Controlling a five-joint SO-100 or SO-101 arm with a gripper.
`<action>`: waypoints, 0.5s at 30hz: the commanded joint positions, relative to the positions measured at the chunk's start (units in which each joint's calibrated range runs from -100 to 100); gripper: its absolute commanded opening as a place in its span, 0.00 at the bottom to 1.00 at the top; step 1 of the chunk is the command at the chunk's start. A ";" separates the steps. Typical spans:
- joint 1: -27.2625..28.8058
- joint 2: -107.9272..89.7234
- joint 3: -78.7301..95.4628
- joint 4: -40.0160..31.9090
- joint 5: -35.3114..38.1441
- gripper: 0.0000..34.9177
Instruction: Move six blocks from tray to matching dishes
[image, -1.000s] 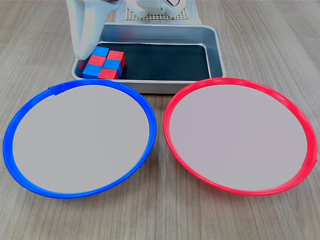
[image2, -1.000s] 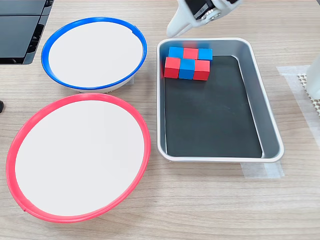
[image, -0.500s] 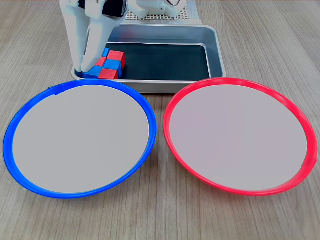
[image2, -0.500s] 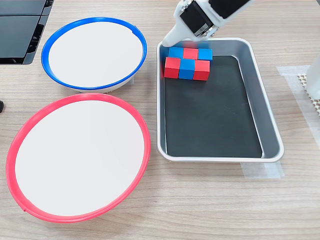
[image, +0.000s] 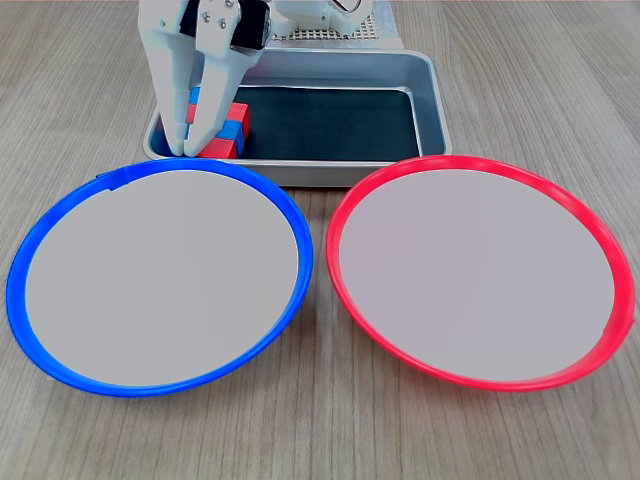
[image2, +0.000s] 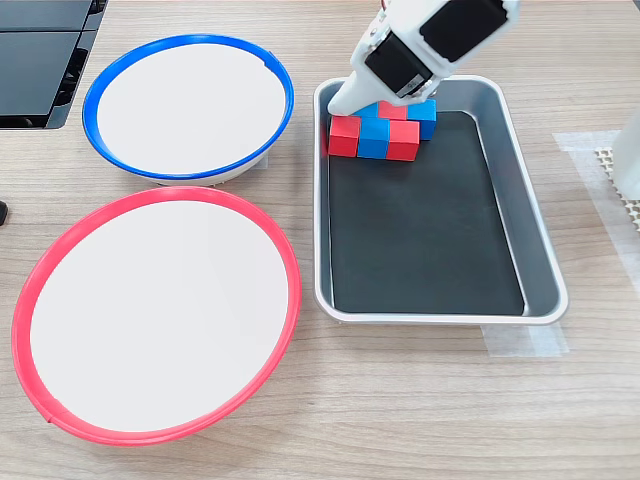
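Red and blue blocks (image: 233, 112) sit packed in one corner of the silver tray (image: 430, 90), the near-left corner in the first exterior view. In the second exterior view they form two rows, with a red, a blue (image2: 374, 137) and a red block in front, at the top end of the tray (image2: 520, 200). My white gripper (image: 192, 150) reaches down onto the corner of the cluster and hides the blocks there. Its tips (image2: 343, 103) stand close together; whether they hold a block is hidden. The blue-rimmed dish (image: 20, 260) (image2: 88, 110) and the red-rimmed dish (image: 330, 245) (image2: 290, 290) hold nothing.
The two dishes lie side by side in front of the tray in the first exterior view. The arm's base (image: 320, 20) stands behind the tray. A black flat object (image2: 40, 50) lies at the second exterior view's top left. Tape (image2: 525, 340) holds the tray's end.
The gripper has come down from above the tray's corner rim and shifted inward onto the block cluster, now covering the corner blocks. The back row of blocks has shifted a little to the right in the second exterior view; the front row has not visibly moved.
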 joint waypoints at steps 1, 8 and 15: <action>1.43 -1.67 0.80 2.50 0.93 0.00; -1.01 -9.01 4.35 11.09 -0.29 0.00; -8.07 -13.36 -3.03 26.52 -5.23 0.00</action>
